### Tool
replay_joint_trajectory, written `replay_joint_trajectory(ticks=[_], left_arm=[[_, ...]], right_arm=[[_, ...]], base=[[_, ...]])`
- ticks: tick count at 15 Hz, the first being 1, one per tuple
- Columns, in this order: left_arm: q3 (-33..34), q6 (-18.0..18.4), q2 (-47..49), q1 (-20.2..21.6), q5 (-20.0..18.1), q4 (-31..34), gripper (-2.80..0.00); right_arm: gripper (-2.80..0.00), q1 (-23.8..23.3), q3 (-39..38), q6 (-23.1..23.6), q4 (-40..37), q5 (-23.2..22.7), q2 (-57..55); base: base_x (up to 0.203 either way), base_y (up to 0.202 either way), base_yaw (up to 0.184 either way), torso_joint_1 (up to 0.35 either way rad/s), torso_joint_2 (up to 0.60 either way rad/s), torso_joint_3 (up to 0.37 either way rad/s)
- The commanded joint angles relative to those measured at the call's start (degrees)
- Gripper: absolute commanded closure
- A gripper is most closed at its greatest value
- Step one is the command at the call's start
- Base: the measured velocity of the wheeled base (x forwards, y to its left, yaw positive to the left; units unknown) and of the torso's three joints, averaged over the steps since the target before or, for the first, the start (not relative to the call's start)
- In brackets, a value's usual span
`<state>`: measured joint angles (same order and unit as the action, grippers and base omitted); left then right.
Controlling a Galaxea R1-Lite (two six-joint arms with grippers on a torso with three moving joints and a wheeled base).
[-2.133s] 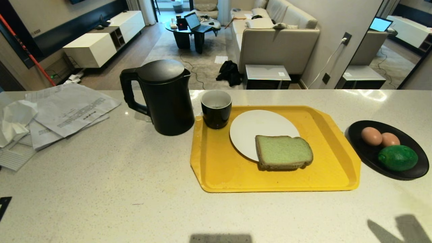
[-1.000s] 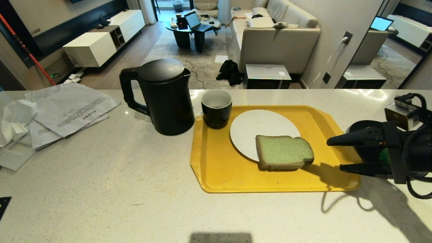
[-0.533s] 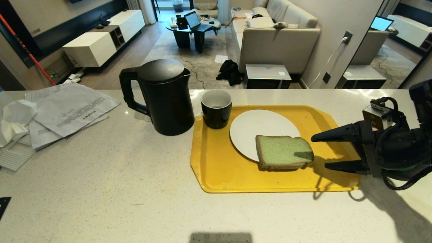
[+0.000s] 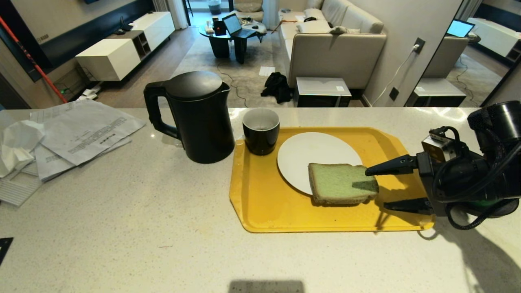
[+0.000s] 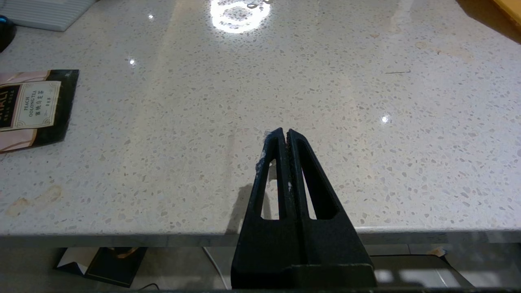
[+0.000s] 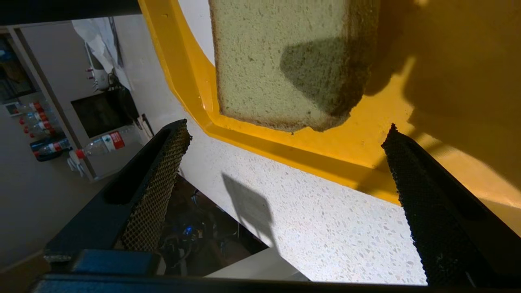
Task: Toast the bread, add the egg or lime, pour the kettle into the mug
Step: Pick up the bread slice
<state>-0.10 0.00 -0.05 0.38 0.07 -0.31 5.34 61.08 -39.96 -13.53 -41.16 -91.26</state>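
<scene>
The bread (image 4: pixel 340 183), pale green with a brown crust, lies half on a white plate (image 4: pixel 309 150) on a yellow tray (image 4: pixel 264 203). My right gripper (image 4: pixel 375 190) is open, slanting down over the tray's right end, its fingertips at the slice's right end and apart from it. In the right wrist view the bread (image 6: pixel 285 61) sits beyond the open right gripper (image 6: pixel 287 128), nothing between the fingers. The black kettle (image 4: pixel 199 118) stands left of the tray, and the black mug (image 4: pixel 261 131) is on the tray's far left corner. The right arm hides the egg and the lime. My left gripper (image 5: pixel 285 132) is shut and empty above the counter's near edge.
Loose papers (image 4: pixel 81 130) lie at the counter's far left. A tea packet (image 5: pixel 28 106) lies near the left gripper. A black dish (image 4: pixel 504 208) right of the tray is mostly covered by the right arm. The counter drops off to a living room behind.
The right arm came in from the right and moved left over the dish toward the bread, its jaws spreading a little wider. Nothing else has moved.
</scene>
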Motion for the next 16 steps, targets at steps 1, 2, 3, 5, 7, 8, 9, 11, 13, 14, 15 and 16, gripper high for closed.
replay_joint_trajectory(ticks=[1,2,3,5,7,8,9,11,13,14,15,16], left_arm=[[0.01,0.0,-0.04,0.06,0.01,-0.04,0.0],[0.01,0.0,-0.04,0.0,0.01,-0.04,0.0],[0.01,0.0,-0.04,-0.03,0.01,-0.04,0.0],[0.01,0.0,-0.04,0.06,0.01,-0.04,0.0],[0.01,0.0,-0.04,0.03,0.01,-0.04,0.0],[0.01,0.0,-0.04,0.06,0.01,-0.04,0.0],[0.01,0.0,-0.04,0.06,0.01,-0.04,0.0],[0.01,0.0,0.01,0.06,0.01,-0.04,0.0],[0.01,0.0,-0.04,0.06,0.01,-0.04,0.0],[0.01,0.0,-0.04,-0.03,0.01,-0.04,0.0],[0.01,0.0,-0.04,0.06,0.01,-0.04,0.0],[0.01,0.0,-0.04,0.06,0.01,-0.04,0.0]], right_arm=[[-2.8,0.37,1.57,-0.76,-0.23,-0.41,-1.29],[-2.8,0.45,2.39,-1.8,-0.2,-0.42,-1.93],[-2.8,0.46,3.19,-2.37,-0.18,-0.42,-2.76],[-2.8,0.5,4.36,-2.57,-0.26,-0.42,-4.15],[-2.8,0.98,5.16,-2.58,-0.25,-0.4,-5.12],[-2.8,1.07,5.41,-2.58,-0.27,-0.36,-5.65],[-2.8,1.16,5.72,-2.6,-0.27,-0.41,-6.23],[-2.8,1.2,6.11,-3.01,-0.36,-0.42,-6.48],[-2.8,1.66,7.21,-4.8,-0.27,-0.65,-6.83],[-2.8,1.86,7.64,-5.19,-0.27,-1.44,-6.83],[-2.8,1.96,7.95,-5.71,-0.27,-2.04,-6.85],[-2.8,2.14,8.62,-6.24,-0.27,-2.08,-7.01]], base=[[0.0,0.0,0.0,0.0,0.0,0.0],[0.0,0.0,0.0,0.0,0.0,0.0],[0.0,0.0,0.0,0.0,0.0,0.0],[0.0,0.0,0.0,0.0,0.0,0.0],[0.0,0.0,0.0,0.0,0.0,0.0],[0.0,0.0,0.0,0.0,0.0,0.0],[0.0,0.0,0.0,0.0,0.0,0.0],[0.0,0.0,0.0,0.0,0.0,0.0],[0.0,0.0,0.0,0.0,0.0,0.0],[0.0,0.0,0.0,0.0,0.0,0.0],[0.0,0.0,0.0,0.0,0.0,0.0],[0.0,0.0,0.0,0.0,0.0,0.0]])
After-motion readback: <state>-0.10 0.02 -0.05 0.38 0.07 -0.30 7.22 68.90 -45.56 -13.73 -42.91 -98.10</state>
